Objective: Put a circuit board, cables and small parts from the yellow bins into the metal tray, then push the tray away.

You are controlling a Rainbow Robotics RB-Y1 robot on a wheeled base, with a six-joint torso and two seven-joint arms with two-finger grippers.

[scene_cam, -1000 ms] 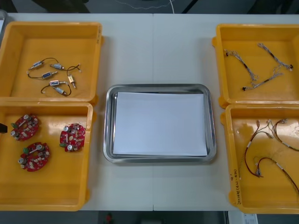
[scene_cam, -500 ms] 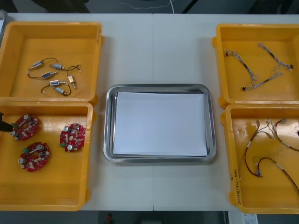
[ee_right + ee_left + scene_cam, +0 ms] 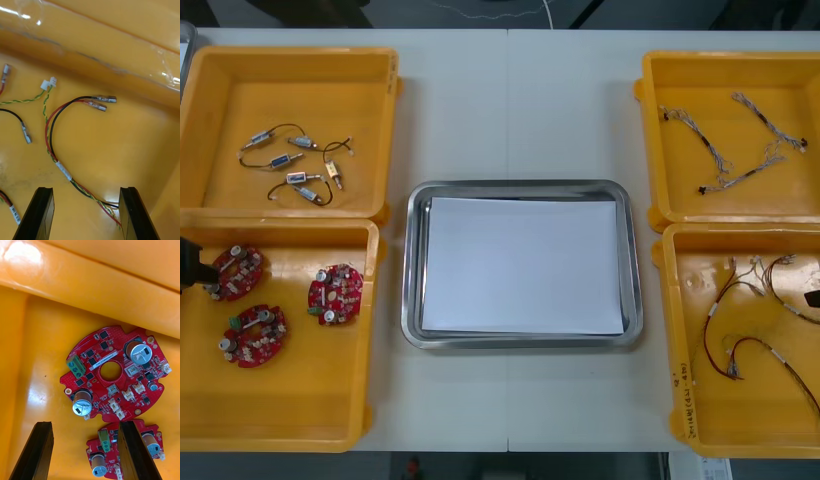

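Note:
Three round red circuit boards lie in the near left yellow bin [image 3: 280,420]. My left gripper [image 3: 188,265] reaches in from that bin's left side, beside the nearest board [image 3: 235,272]. In the left wrist view the left gripper [image 3: 86,453] is open, with one board [image 3: 112,378] just beyond the fingertips and a second board [image 3: 125,453] by one finger. My right gripper [image 3: 812,299] enters the near right bin [image 3: 680,400]. It stands open [image 3: 84,213] above a red, black and yellow-green cable [image 3: 56,138]. The metal tray [image 3: 411,270], white inside, sits between the bins.
The far left bin [image 3: 220,90] holds small metal parts [image 3: 290,165] on black cables. The far right bin [image 3: 800,70] holds thin twisted cables [image 3: 740,140]. Red cables [image 3: 740,320] lie in the near right bin. Bare table lies beyond the tray.
The left gripper has moved farther into the near left bin toward the nearest board. The right gripper's tip has come into view at the near right bin's edge.

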